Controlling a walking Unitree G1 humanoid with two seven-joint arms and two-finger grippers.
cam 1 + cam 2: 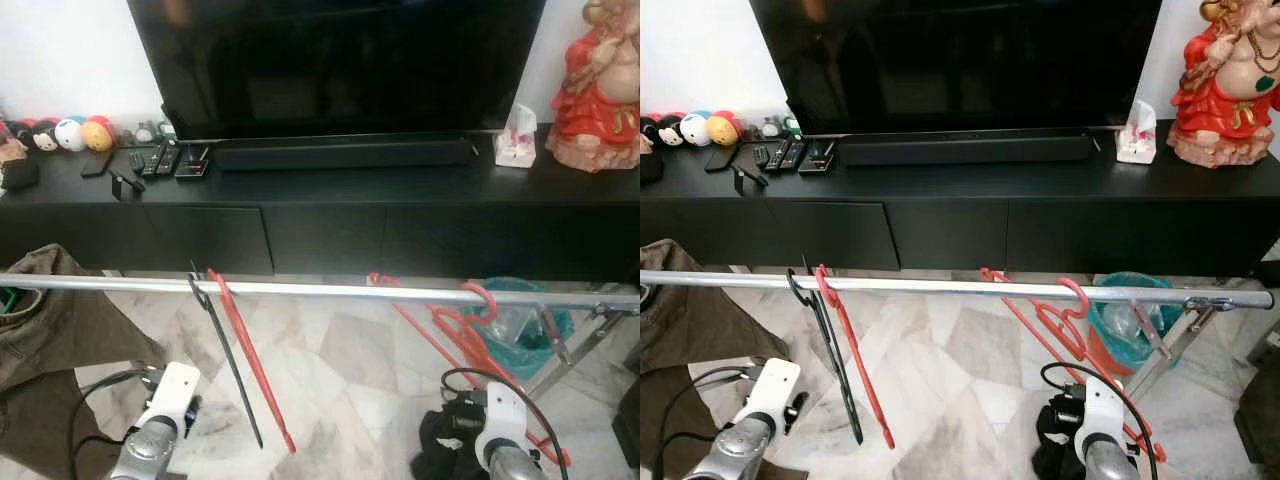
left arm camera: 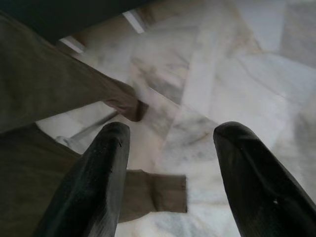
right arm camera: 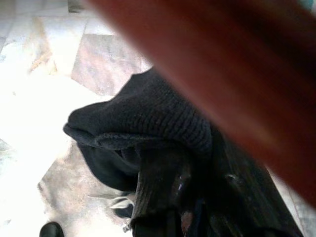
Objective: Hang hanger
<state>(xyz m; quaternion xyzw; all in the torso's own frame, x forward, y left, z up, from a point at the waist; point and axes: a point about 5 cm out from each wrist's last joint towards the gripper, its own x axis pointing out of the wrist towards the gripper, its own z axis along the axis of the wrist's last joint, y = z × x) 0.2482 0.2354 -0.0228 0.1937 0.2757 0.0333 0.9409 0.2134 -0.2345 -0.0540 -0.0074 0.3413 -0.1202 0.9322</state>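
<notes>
**Red hanger on the rail, right arm low beside it**

The red plastic hanger (image 1: 1065, 320) has its hook over the long silver metal rail (image 1: 940, 288), above and just ahead of the right gripper (image 3: 197, 197). Its body slants down toward that gripper's wrist. In the right wrist view a blurred red bar passes very near the camera, and the black fingers look close together on a dark knitted cloth (image 3: 148, 118), which they grasp. I judge that the hanging step is still to be done.

Further away from the right gripper, toward the left one, a second red hanger (image 1: 855, 370) and a black hanger (image 1: 830, 350) hang on the same rail. The left gripper (image 2: 170, 173) is released, its fingers spread wide over the marble floor (image 2: 237, 74), with olive-brown fabric (image 2: 44, 98) beside it.

The next move probably calls for reaching for the black hanger with the left gripper, while the right keeps hold of the dark cloth.
</notes>
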